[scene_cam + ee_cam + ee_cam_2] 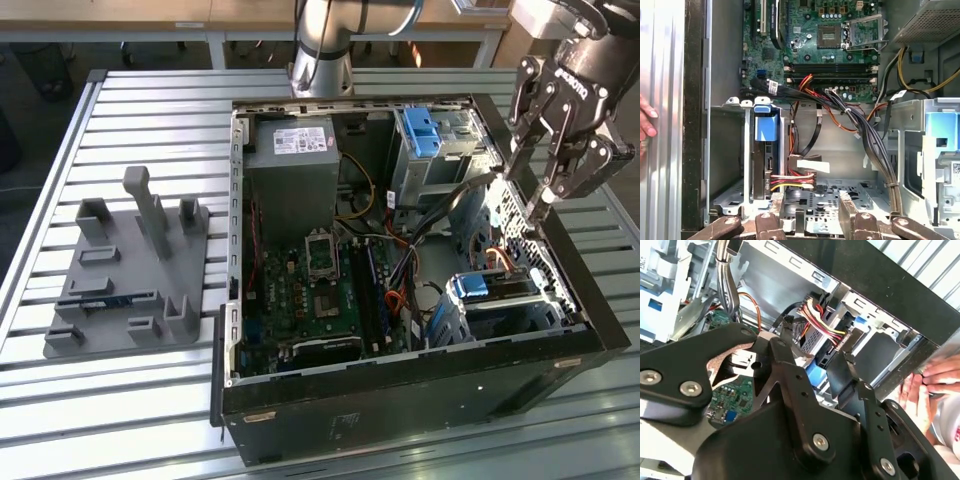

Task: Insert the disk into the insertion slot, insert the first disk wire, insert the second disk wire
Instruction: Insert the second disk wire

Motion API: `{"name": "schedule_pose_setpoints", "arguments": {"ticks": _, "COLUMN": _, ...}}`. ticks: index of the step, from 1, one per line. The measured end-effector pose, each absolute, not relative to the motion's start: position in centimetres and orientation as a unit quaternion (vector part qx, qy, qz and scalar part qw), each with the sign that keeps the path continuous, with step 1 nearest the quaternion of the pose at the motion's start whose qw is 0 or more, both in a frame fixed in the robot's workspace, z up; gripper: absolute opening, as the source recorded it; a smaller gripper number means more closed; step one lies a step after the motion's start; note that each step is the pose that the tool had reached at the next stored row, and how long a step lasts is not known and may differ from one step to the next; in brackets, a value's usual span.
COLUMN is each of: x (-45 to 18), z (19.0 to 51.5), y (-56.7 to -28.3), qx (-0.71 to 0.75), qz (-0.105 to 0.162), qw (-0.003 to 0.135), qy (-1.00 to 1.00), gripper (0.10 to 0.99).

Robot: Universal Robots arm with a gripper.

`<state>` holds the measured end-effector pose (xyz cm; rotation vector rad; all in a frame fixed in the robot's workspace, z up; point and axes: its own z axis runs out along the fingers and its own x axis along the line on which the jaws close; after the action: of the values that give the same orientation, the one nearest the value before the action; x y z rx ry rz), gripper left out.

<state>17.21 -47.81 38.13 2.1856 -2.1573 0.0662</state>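
Black end effector hangs open and empty above side wall of black computer case. Flat dark-edged disk with blue carrier tab stands on edge inside silver perforated insertion slot at case corner. Red-yellow-black wire plug appears mated to it. Risks: loose grey cable bundle beside slot could snag end effector. Person's hand against case outer wall sits near arm's reach.

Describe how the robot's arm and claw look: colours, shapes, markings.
The arm is a smooth silver-grey tube with a rounded joint. The claw is matte black, built of angular linked bars ending in two jointed fingers, with white print on its body. In the second wrist view the links carry silver screw heads, and one finger pad has a speckled brown grip surface.
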Motion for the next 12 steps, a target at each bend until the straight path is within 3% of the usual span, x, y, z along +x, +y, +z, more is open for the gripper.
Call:
{"name": "schedule_pose_setpoints", "arguments": {"ticks": 3, "x": 17.2, "z": 38.0, "y": -47.0, "qx": 0.71, "qz": 0.034, "qw": 0.048, "qy": -0.701, "gripper": 0.533}}
{"name": "schedule_pose_setpoints", "arguments": {"ticks": 6, "x": 17.1, "z": 37.7, "y": -46.3, "qx": 0.71, "qz": 0.042, "qw": 0.056, "qy": -0.701, "gripper": 0.4}}
{"name": "schedule_pose_setpoints", "arguments": {"ticks": 12, "x": 16.6, "z": 37.2, "y": -45.3, "qx": 0.708, "qz": 0.059, "qw": 0.073, "qy": -0.7, "gripper": 0.4}}
